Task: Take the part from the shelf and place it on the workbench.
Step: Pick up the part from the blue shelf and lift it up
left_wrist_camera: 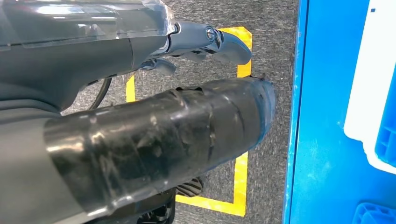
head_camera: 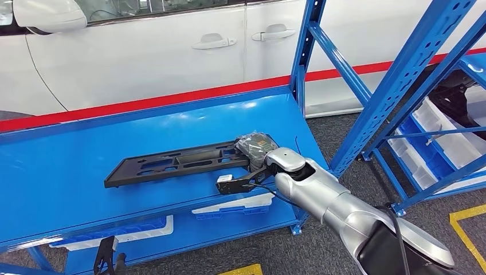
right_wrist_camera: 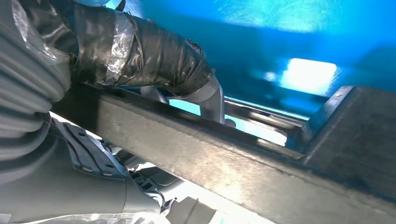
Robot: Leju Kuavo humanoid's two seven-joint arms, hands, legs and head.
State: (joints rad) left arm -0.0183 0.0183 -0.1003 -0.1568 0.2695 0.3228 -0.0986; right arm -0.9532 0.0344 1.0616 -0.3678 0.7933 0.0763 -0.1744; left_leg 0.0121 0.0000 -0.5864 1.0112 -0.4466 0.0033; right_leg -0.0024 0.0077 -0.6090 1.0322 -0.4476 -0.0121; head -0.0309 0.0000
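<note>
The part is a long flat black plastic panel with cut-outs, lying flat on the blue shelf, its length running left to right. My right hand, wrapped in dark tape, grips the panel's right end near the shelf's right edge. In the right wrist view the taped thumb curls over the panel's dark edge, with the blue shelf behind it. My left hand hangs beside the shelf over grey carpet, its fingers apart and holding nothing.
A blue shelf rack stands to the right, with white bins on its low shelves. A white car is parked behind the shelf. White and blue bins sit on the shelf below. Yellow lines mark the floor.
</note>
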